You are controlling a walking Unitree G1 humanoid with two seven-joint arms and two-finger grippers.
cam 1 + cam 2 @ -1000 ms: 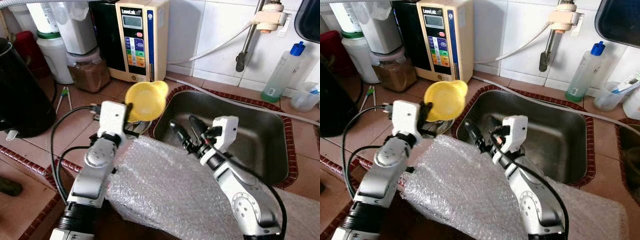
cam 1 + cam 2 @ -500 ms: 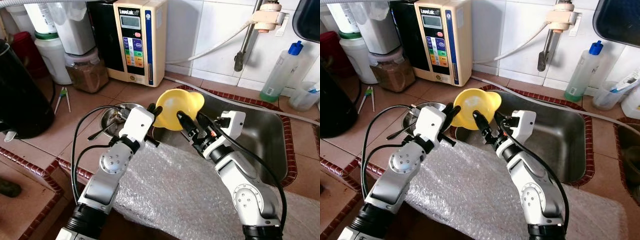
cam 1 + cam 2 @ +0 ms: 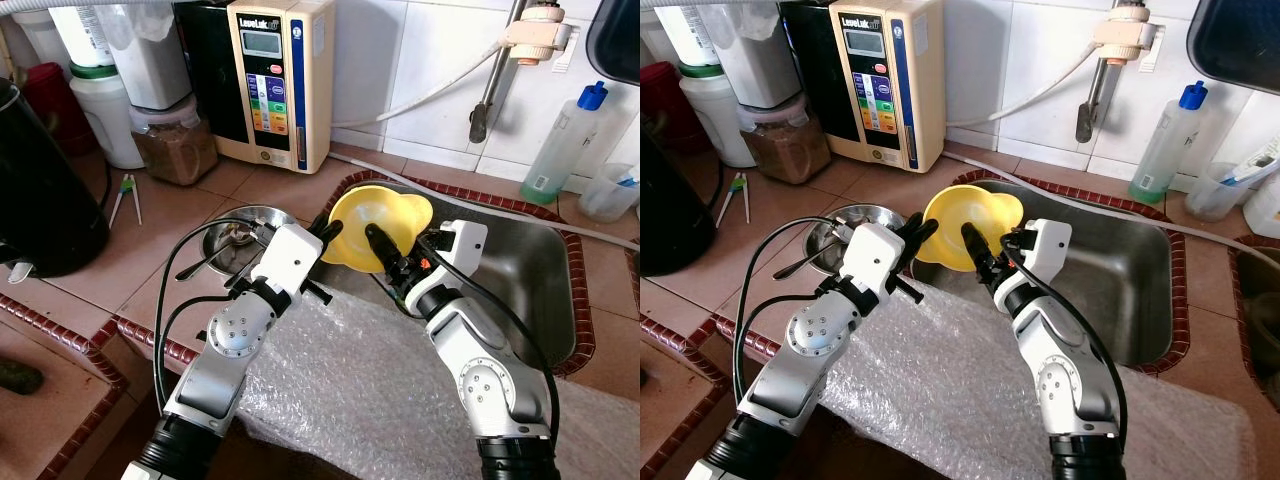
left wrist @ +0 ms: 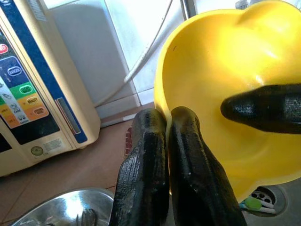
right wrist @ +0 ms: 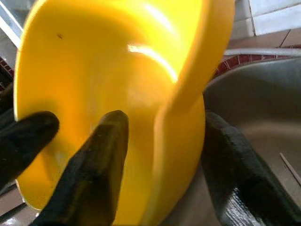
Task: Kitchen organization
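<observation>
Yellow bowl (image 3: 378, 228) held tilted in the air, over the near-left corner of the steel sink (image 3: 520, 290), its hollow facing back toward me.

My left gripper (image 3: 327, 232) has the bowl by its left rim: both fingers (image 4: 150, 155) pinched together on the edge, one inside, one outside, no gap between them beyond the plastic wall.

My right gripper (image 3: 400, 262) is at the bowl's lower right side. One finger (image 5: 91, 165) lies against the inner face of the bowl, the other (image 5: 235, 179) sits outside the rim toward the sink basin; the rim runs between them. Jaws spread, not yet closed on the wall, as far as I can tell.

Left of the sink, on the tiled counter (image 3: 150, 270): a small steel dish (image 3: 235, 240) with utensils in it. Behind the sink's left corner, against the wall, a cream water ioniser (image 3: 278, 80). Bubble wrap (image 3: 380, 390) lies on the near edge of the counter, in front of the sink, under both my forearms.
</observation>
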